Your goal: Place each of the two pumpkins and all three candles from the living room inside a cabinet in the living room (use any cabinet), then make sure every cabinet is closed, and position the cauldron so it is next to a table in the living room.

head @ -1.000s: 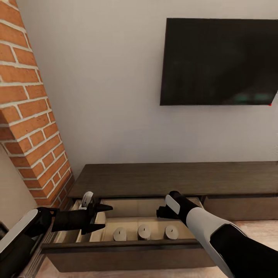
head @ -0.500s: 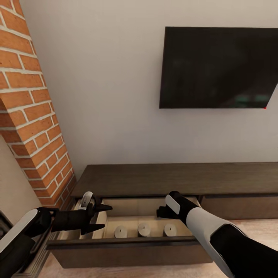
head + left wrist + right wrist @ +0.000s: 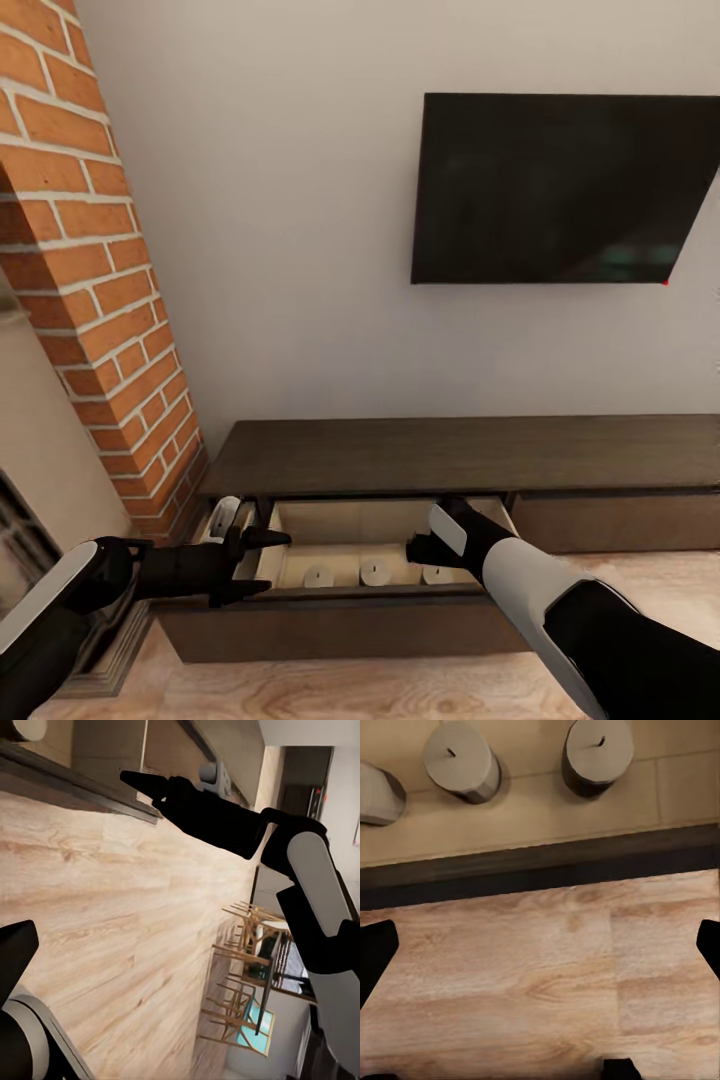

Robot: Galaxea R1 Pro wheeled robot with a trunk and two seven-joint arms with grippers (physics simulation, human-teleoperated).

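The long dark cabinet (image 3: 470,455) is seen against the pale wall, below a black television (image 3: 560,190), with a brick column (image 3: 90,280) at its left end. One wide drawer (image 3: 350,608) is pulled partly out, and its pale wood interior is exposed. Three grey candles (image 3: 375,572) are stood upright in a row inside that drawer, close behind its dark front panel. The left tool (image 3: 262,565) is held at the drawer's left end, above the front edge, with its two black fingers spread apart and nothing between them; the nearest candle lies just to its right and slightly beyond it. The right tool (image 3: 418,550) is held just in front of the drawer's right part; in the head view it cannot be told whether its fingers are apart or together. In the right wrist view, two candles (image 3: 529,756) and part of a third are seen standing apart on the drawer floor beyond the fingers, with the dark drawer front and the wooden floor (image 3: 540,975) lying nearer; the black fingertips (image 3: 375,952) are shown at opposite edges, wide apart and empty. In the left wrist view, the right arm (image 3: 225,814) is seen reaching along the drawer front above the floor.
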